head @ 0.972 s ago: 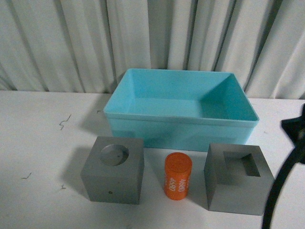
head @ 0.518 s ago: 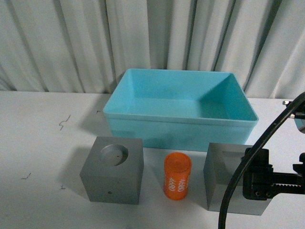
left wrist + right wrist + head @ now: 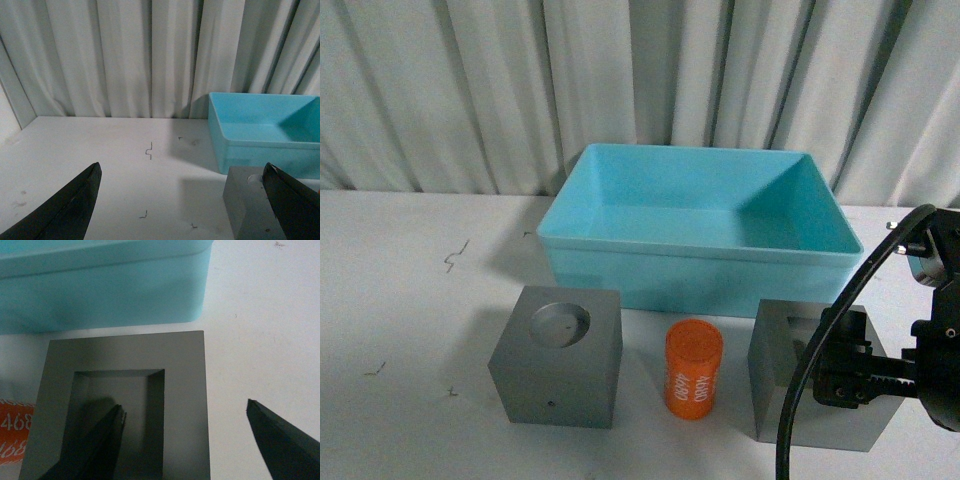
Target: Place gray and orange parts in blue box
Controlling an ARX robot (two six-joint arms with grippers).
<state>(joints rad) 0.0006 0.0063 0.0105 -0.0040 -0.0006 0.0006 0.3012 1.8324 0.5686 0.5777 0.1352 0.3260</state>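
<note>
On the right wrist view I see my right gripper (image 3: 185,440) wide open and empty, straddling the square-recess cube's (image 3: 185,365) wall. The front view hides those jaws. The left gripper (image 3: 180,210) also gapes empty, well away from the round-recess cube (image 3: 250,205).

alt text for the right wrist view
The open right gripper hovers over the gray cube with a square recess, one finger over the recess, the other past the cube's edge. The blue box lies beyond; the orange cylinder shows beside the cube.

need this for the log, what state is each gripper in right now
Left gripper: open, holding nothing.
Right gripper: open, one finger over the gray cube with the square recess, nothing gripped.
</note>
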